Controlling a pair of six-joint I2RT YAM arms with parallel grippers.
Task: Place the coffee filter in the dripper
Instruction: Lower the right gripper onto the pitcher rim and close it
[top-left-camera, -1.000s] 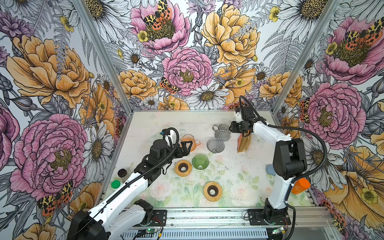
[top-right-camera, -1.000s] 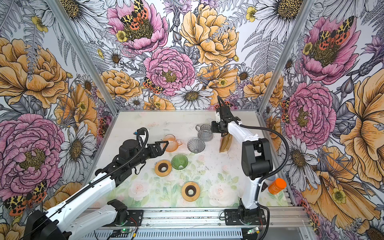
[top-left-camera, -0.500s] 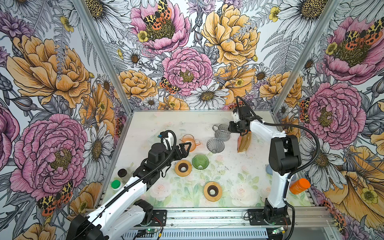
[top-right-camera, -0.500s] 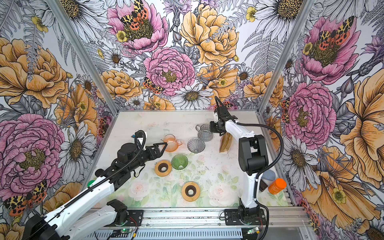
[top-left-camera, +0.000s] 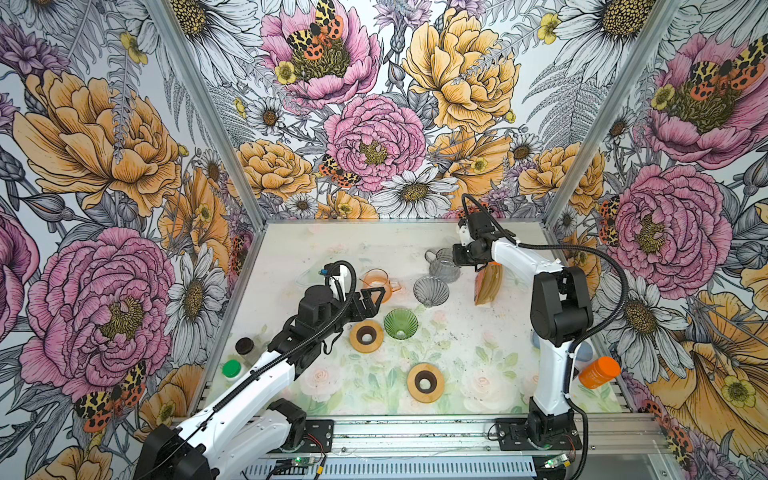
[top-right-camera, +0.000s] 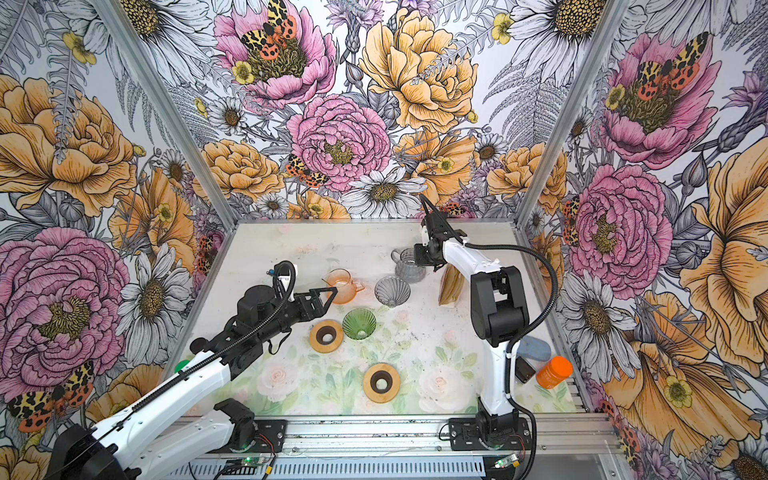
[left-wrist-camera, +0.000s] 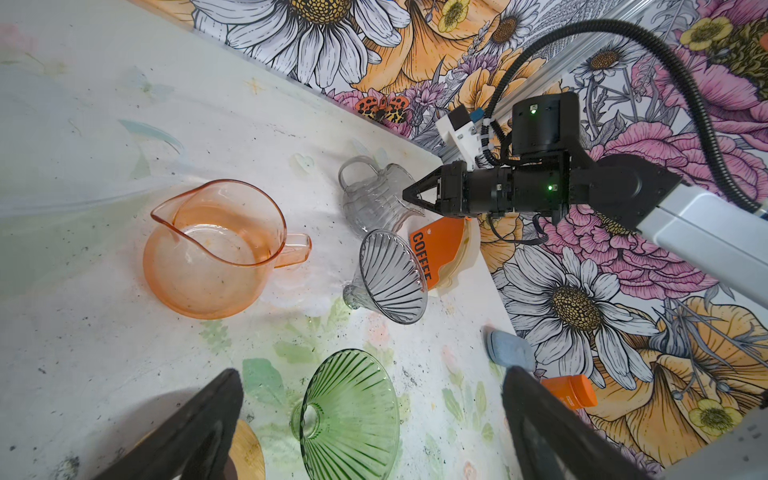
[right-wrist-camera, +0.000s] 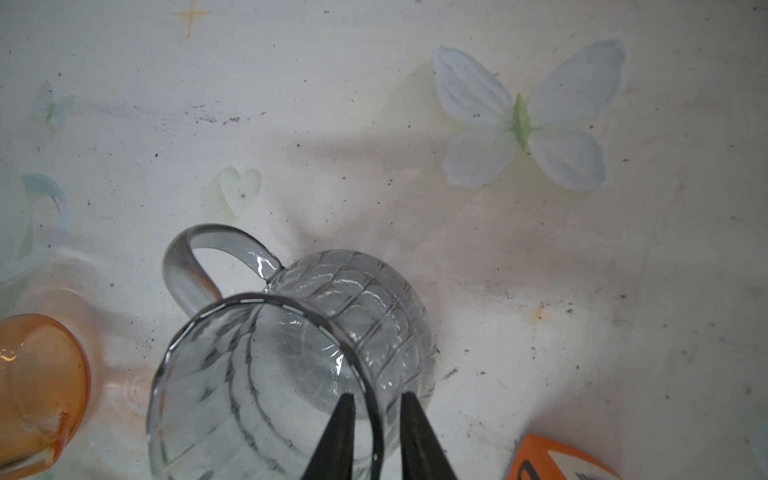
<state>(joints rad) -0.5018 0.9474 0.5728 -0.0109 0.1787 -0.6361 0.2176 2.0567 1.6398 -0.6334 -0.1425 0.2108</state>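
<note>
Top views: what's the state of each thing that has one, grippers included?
grey pitcher: upright, empty.
right gripper: jaws slightly apart, astride the grey pitcher rim.
left gripper: jaws wide open, empty.
orange pitcher: upright, empty.
grey dripper: upright, no filter.
green dripper: upright, no filter.
coffee filter pack: standing on edge, untouched.
wooden rings: flat, nothing seated.

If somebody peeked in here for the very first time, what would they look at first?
Probably the giant pink and orange flowers covering every wall around the table. Next, the two white robot arms reaching in from the front, the right gripper with its jaws either side of the rim of the grey glass jug at the back. Then the coloured glass in the middle: an orange jug and a green dripper.
</note>
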